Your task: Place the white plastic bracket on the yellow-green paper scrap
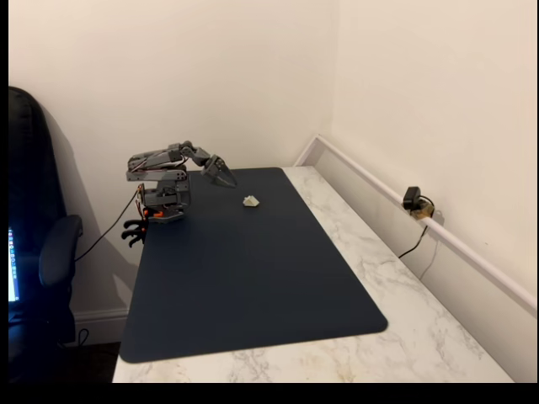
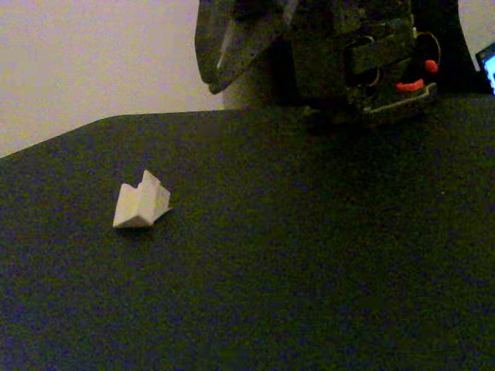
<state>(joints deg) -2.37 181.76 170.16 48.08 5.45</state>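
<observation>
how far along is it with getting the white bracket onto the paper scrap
Nothing looks done: the white plastic bracket lies loose on the dark mat. Nothing is in hand; the gripper hangs above the mat, apart from the bracket. I cannot make out the scrap. Reaching, grasping and placing all remain.

My arm is folded low over its base at the far left corner of the mat (image 1: 253, 278). My gripper (image 1: 224, 174) points down to the right, empty, its fingers together, above the mat's far edge.
</observation>
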